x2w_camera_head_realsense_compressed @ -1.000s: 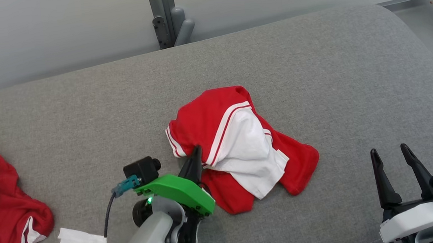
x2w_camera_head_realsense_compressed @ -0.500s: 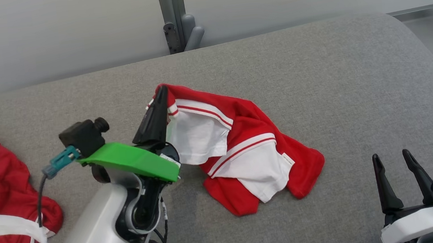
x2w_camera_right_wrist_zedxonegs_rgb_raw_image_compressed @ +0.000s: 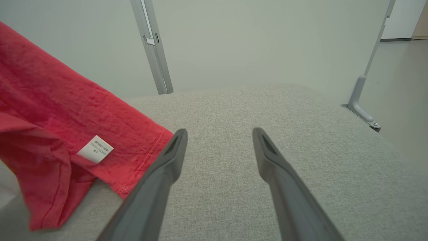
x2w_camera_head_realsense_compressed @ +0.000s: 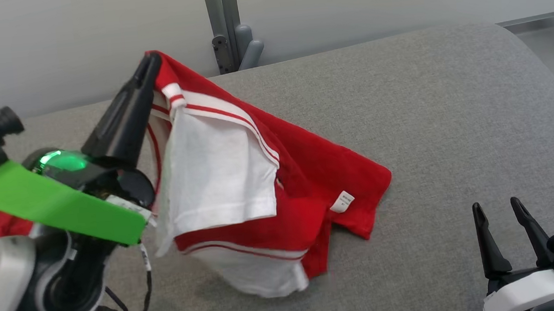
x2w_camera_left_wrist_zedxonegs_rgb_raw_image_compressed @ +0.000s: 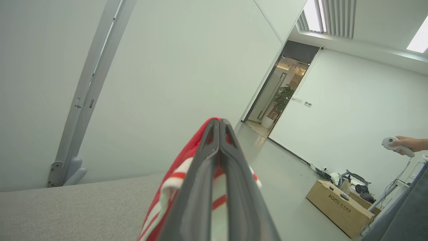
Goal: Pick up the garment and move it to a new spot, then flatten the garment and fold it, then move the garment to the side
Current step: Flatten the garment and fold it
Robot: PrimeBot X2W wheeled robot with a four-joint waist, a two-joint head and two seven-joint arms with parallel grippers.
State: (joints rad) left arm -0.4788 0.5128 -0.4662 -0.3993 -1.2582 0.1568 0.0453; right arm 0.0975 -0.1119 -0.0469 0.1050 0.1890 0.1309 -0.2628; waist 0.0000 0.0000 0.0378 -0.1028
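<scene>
Grey padded surface (x2w_camera_head_realsense_compressed: 443, 111), pale wall behind. Item: red-and-white garment (x2w_camera_head_realsense_compressed: 259, 187), crumpled flat a second ago, now hoisted by one hem corner, lower folds apparently touching the padding. Left gripper (x2w_camera_head_realsense_compressed: 152, 61): raised, clamped tight on that corner. Right gripper (x2w_camera_head_realsense_compressed: 496, 205): jaws wide, empty, lower right. Pick-up under way; relocation pending

The label (x2w_camera_right_wrist_zedxonegs_rgb_raw_image_compressed: 95, 149) on the garment (x2w_camera_right_wrist_zedxonegs_rgb_raw_image_compressed: 50, 110) bears print too small to read, and a person's hand (x2w_camera_left_wrist_zedxonegs_rgb_raw_image_compressed: 408, 143) is cut off.
</scene>
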